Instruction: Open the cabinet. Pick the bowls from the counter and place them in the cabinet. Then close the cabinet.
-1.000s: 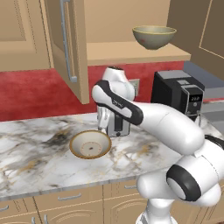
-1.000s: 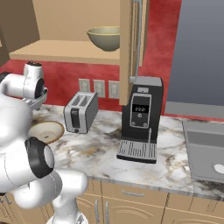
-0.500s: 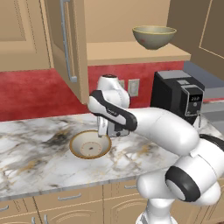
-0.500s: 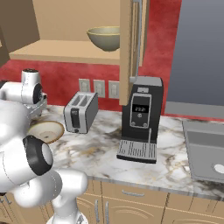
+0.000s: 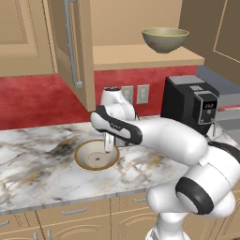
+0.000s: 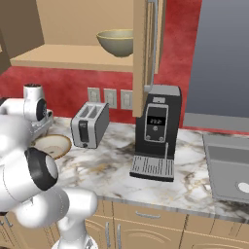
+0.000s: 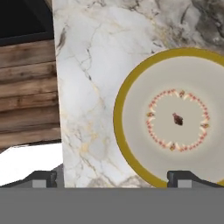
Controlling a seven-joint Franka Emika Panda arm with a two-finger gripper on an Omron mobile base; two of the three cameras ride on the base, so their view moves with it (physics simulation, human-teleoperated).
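The cabinet (image 5: pixel 140 56) stands with both doors swung open. The deeper olive-yellow bowl (image 5: pixel 165 40) (image 6: pixel 116 43) sits on its shelf. The shallow tan-rimmed bowl (image 5: pixel 96 157) (image 6: pixel 51 146) (image 7: pixel 175 118) lies on the marble counter (image 5: pixel 37 159) (image 7: pixel 87 87). My gripper (image 5: pixel 108 146) (image 7: pixel 113 180) hangs open just above that bowl's right rim in the left base view. In the hand view one fingertip (image 7: pixel 183 177) is over the bowl's rim and the other (image 7: pixel 43 178) is past the counter's edge. Nothing is held.
A silver toaster (image 6: pixel 89 124) stands just right of the shallow bowl, with a black coffee machine (image 6: pixel 156 131) (image 5: pixel 190 101) further right and a sink (image 6: pixel 228 165) beyond it. The open left door (image 5: pixel 70 47) with its bar handle hangs above the arm. Drawers run under the counter.
The hand has come down and a little left, closer over the shallow bowl. Its jaws stay open. Both bowls are where they were.
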